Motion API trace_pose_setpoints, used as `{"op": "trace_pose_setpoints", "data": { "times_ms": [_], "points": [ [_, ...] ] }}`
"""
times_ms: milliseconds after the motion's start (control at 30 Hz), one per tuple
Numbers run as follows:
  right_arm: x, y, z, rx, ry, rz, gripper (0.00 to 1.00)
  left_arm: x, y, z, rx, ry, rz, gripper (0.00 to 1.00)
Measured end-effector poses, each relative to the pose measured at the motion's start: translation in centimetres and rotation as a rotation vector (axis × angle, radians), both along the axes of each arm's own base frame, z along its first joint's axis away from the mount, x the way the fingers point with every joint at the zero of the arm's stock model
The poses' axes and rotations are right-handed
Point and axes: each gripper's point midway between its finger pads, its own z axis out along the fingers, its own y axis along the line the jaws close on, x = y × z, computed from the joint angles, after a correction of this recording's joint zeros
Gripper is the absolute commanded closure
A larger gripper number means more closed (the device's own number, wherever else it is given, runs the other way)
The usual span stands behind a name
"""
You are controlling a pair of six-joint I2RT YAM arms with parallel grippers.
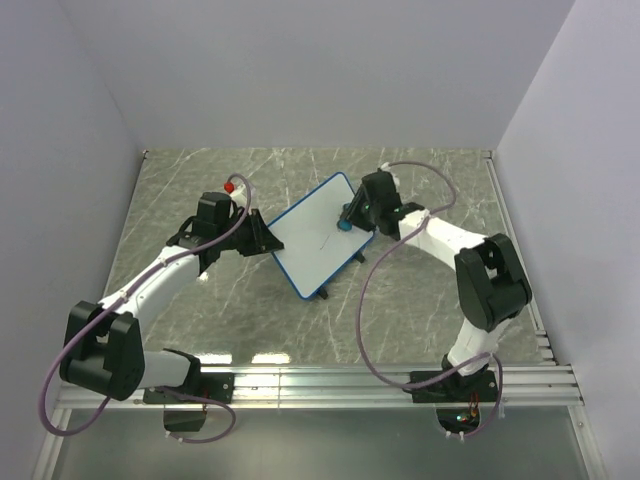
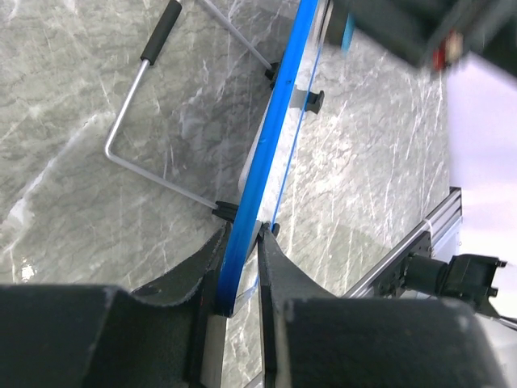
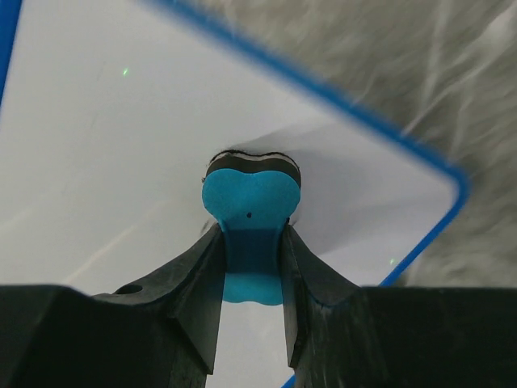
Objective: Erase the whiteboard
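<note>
The whiteboard [image 1: 318,232], white with a blue frame, is tilted up off the table at the middle. A faint dark mark shows near its centre. My left gripper [image 1: 262,238] is shut on the board's left edge; the left wrist view shows the blue frame [image 2: 271,137] pinched between the fingers [image 2: 283,259]. My right gripper [image 1: 352,214] is shut on a bright-blue eraser [image 3: 251,218], whose dark felt presses against the white surface [image 3: 105,145] near the board's right corner.
A wire stand with a black-capped end [image 2: 159,32] hangs behind the board. A small red object [image 1: 229,186] sits on the left arm. Aluminium rails [image 1: 400,378] run along the near edge and right side. Grey walls enclose the marbled table [image 1: 180,190].
</note>
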Motion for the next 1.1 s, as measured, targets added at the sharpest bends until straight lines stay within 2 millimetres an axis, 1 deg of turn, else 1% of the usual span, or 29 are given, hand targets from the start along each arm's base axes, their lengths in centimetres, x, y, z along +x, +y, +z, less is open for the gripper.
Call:
{"op": "trace_pose_setpoints", "data": {
  "times_ms": [100,167,233,300,400,433,567,667,733,833,900,933,1000,1100],
  "points": [
    [2.7,-2.4,-0.5,-0.034,0.005,-0.044,1.00,-0.2,0.1,0.2,0.003,-0.004,-0.004,1.00],
    [4.1,-3.5,-0.7,-0.050,0.004,-0.065,1.00,-0.3,0.1,0.2,0.004,-0.007,-0.006,1.00],
    [4.5,-3.7,-0.8,-0.055,0.003,-0.066,1.00,-0.5,0.1,0.3,0.001,-0.008,-0.008,1.00],
    [4.3,-3.3,-0.8,-0.053,0.001,-0.056,1.00,-0.6,0.1,0.3,0.001,-0.006,-0.009,1.00],
    [3.6,-2.0,-0.5,-0.043,-0.009,-0.034,1.00,-0.7,0.1,0.3,-0.001,-0.003,-0.010,1.00],
    [3.1,-1.4,-0.4,-0.038,-0.013,-0.022,1.00,-0.7,0.1,0.3,-0.002,-0.002,-0.010,1.00],
    [0.3,1.3,0.5,-0.002,-0.027,0.030,1.00,-0.7,0.1,0.2,-0.001,-0.001,-0.010,1.00],
    [-2.3,3.9,1.3,0.044,-0.040,0.088,1.00,-0.7,0.0,0.2,-0.002,-0.002,-0.011,1.00],
    [-3.3,4.9,1.4,0.059,-0.040,0.108,1.00,-0.7,0.1,0.2,-0.002,-0.002,-0.010,1.00],
    [-3.5,5.2,1.5,0.066,-0.037,0.114,1.00,-0.6,0.1,0.2,-0.002,-0.002,-0.010,1.00],
    [-3.0,5.0,1.6,0.066,-0.027,0.110,1.00,-0.6,0.1,0.2,-0.002,-0.002,-0.010,1.00],
    [-2.4,4.8,1.9,0.066,-0.029,0.105,1.00,-0.6,0.1,0.2,-0.002,-0.001,-0.010,1.00],
    [-0.5,4.1,2.4,0.067,-0.040,0.080,1.00,-0.6,0.0,0.2,-0.003,-0.001,-0.012,1.00],
    [3.0,2.1,2.9,0.066,-0.059,0.016,1.00,-0.7,0.0,0.2,-0.005,-0.001,-0.015,1.00]
  ]
}}
